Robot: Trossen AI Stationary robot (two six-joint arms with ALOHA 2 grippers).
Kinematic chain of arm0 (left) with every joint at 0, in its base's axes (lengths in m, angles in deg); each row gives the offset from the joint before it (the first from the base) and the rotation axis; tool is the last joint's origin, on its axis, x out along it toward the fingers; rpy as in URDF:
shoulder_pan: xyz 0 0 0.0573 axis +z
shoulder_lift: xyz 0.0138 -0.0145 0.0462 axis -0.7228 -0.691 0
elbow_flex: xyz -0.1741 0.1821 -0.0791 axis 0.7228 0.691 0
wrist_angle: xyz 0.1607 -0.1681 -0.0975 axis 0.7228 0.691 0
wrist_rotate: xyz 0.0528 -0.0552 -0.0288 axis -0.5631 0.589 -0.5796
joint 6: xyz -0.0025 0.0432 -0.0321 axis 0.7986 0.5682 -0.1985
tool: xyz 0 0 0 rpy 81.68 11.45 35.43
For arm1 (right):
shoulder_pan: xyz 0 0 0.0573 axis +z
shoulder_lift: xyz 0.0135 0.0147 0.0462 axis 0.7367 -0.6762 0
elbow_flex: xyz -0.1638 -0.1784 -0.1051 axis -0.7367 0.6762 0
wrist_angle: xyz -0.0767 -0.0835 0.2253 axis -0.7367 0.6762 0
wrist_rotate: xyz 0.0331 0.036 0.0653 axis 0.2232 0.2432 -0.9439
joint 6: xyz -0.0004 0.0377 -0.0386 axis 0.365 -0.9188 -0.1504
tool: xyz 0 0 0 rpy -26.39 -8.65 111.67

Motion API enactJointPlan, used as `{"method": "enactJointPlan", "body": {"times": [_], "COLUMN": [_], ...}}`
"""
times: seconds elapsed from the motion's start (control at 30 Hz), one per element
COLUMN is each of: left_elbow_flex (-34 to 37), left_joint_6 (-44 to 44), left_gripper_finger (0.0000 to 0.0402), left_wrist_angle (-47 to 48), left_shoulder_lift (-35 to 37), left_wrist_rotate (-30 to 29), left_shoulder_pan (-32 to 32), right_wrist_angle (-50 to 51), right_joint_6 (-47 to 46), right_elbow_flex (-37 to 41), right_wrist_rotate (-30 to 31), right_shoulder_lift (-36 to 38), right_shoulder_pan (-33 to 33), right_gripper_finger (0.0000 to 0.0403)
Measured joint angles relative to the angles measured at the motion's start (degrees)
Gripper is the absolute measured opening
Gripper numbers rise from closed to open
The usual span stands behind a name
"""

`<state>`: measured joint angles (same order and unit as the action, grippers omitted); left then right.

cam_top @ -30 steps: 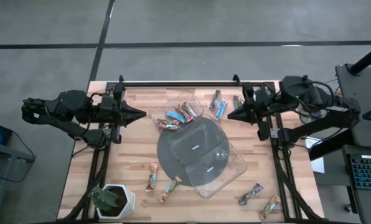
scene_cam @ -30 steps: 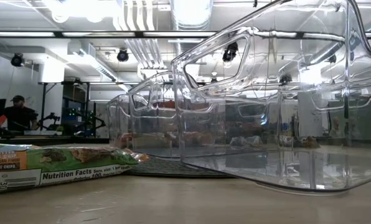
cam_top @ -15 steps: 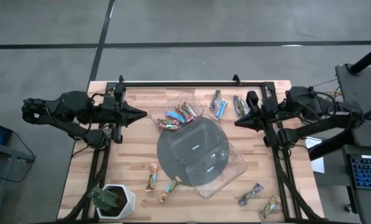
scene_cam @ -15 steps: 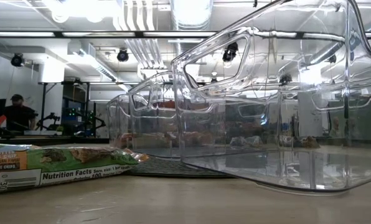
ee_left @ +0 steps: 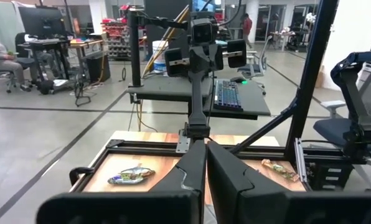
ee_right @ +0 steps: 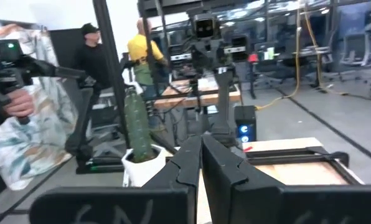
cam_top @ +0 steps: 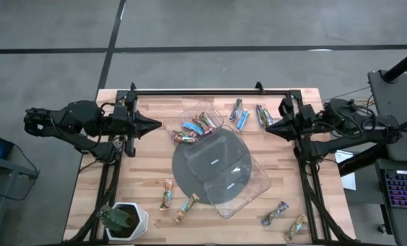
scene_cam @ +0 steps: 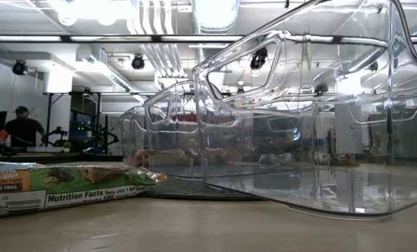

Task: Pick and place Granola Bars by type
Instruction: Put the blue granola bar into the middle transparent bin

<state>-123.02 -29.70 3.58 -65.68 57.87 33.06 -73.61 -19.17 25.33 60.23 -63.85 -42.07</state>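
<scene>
Granola Bars lie scattered over the wooden table. Several sit in a clear tray (cam_top: 195, 126) at the far middle, four lie loose beside it (cam_top: 242, 120), two at the near left (cam_top: 167, 193) and two at the near right (cam_top: 275, 212). One bar (scene_cam: 54, 185) fills the low view's left. My left gripper (cam_top: 161, 126) hangs shut above the table's left side and points level toward the tray. My right gripper (cam_top: 267, 128) hangs shut above the right side, pointing left. Neither has anything between its fingers (ee_left: 205, 163) (ee_right: 201, 155).
A grey disc (cam_top: 190, 171) lies mid-table with a second clear tray (cam_top: 258, 183) tilted across its near right. A white-potted plant (cam_top: 121, 220) stands at the near left corner. A black frame rail (cam_top: 197, 91) runs along the far edge. People stand in the room beyond.
My right gripper has drawn back toward the table's right edge, staying shut, and has uncovered the loose bars nearest to it. My left gripper has kept still. No bar has moved.
</scene>
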Motion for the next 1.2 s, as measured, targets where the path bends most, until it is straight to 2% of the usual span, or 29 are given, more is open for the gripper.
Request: {"method": "enactJointPlan", "body": {"times": [0.27,0.57,0.87,1.2], "left_elbow_flex": [0.0,0.0,0.0,-0.9], "left_joint_6": [0.3,2.1,4.2,6.1], "left_gripper_finger": [0.0,0.0,0.0,0.0], "left_wrist_angle": [0.0,-0.1,-4.2,-4.3], "left_shoulder_lift": [0.0,-0.2,-0.3,-0.7], "left_wrist_rotate": [-0.9,-8.9,-9.1,-9.1], "left_shoulder_pan": [0.0,0.9,4.4,7.3], "right_wrist_angle": [1.3,5.6,4.5,4.5], "right_joint_6": [0.0,3.0,4.0,3.6], "right_elbow_flex": [1.1,1.2,1.2,1.2], "right_wrist_rotate": [1.4,1.4,1.4,1.4], "right_shoulder_lift": [3.3,4.8,7.5,8.4], "right_shoulder_pan": [0.0,0.0,0.0,0.0], "right_gripper_finger": [0.0008,0.0009,0.0009,0.0009]}}
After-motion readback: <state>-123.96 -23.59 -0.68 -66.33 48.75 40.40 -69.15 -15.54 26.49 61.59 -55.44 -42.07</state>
